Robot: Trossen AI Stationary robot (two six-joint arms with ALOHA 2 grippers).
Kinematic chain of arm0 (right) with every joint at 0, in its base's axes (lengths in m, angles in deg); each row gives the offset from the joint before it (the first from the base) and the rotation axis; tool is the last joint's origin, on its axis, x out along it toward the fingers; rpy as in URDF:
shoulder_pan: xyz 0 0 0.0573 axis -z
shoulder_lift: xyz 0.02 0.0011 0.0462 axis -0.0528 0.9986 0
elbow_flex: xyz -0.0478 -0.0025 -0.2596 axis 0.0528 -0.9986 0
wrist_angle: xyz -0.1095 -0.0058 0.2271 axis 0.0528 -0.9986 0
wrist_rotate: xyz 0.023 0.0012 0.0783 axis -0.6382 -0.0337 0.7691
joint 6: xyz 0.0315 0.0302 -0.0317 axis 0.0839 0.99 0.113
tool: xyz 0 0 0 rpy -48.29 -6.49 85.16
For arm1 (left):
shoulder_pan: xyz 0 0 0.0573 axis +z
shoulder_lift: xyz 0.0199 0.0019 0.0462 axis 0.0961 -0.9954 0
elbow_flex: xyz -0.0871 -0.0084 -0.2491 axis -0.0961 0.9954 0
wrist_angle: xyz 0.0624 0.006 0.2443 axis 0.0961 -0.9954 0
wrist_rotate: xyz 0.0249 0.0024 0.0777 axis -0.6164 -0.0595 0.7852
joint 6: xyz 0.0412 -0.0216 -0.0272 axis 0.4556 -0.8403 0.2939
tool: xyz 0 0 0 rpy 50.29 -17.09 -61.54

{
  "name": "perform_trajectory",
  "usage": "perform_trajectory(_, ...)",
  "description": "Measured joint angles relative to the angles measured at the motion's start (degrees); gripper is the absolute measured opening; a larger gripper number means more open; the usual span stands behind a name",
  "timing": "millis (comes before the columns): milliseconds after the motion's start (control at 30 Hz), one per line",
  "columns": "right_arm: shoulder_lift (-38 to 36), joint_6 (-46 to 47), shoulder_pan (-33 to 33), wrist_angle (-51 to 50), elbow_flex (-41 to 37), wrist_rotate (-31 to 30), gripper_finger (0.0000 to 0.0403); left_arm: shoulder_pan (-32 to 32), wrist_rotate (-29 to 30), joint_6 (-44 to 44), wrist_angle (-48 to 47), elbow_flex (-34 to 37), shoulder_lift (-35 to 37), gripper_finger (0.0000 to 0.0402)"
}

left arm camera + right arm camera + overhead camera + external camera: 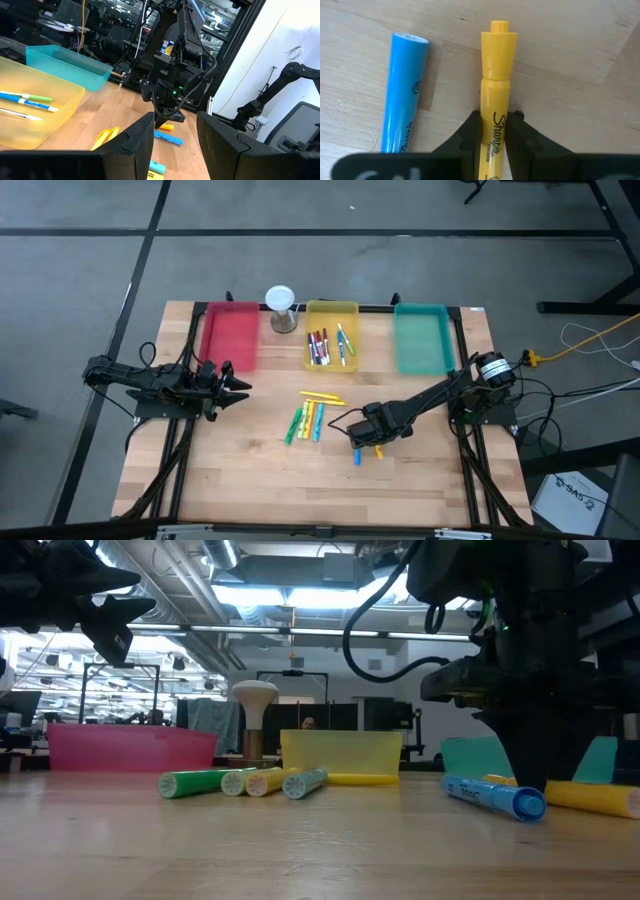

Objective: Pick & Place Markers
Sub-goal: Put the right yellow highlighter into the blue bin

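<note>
My right gripper is down at the table near its near right part, shut on a yellow marker. A blue marker lies flat right beside it; both show in the low view, blue marker and yellow marker. Several green, yellow, orange and blue markers lie loose mid-table. More markers lie in the yellow tray. My left gripper hovers open above the table's left part, touching nothing. My right gripper pinches the yellow marker by its barrel, just behind the cap, between its two fingers. The fingers come from above, pointing down, one on each side of the barrel. The marker lies flat on the table.
A red tray, the yellow tray and a teal tray stand in a row along the far edge. A white-topped hourglass-like object stands between the red and yellow trays. Bare wood runs along the near edge.
</note>
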Motion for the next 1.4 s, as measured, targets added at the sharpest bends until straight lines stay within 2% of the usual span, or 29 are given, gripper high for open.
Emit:
perform_trajectory(700, 0.00, -0.02, 0.00, 0.18, 0.08, 0.75, 0.0063, 0.02, 0.00, 0.00, 0.01, 0.00, 0.01, 0.0143)
perform_trajectory(1200, 0.04, -8.22, 2.32, -13.07, 9.57, 0.73, 0.0063, 0.02, 0.00, 0.00, 0.00, 0.00, 0.00, 0.0143)
perform_trajectory(1400, -2.77, -11.79, 4.61, -18.22, 13.26, -3.60, 0.0063, 0.02, 0.00, 0.00, 0.00, 0.00, 0.00, 0.0143)
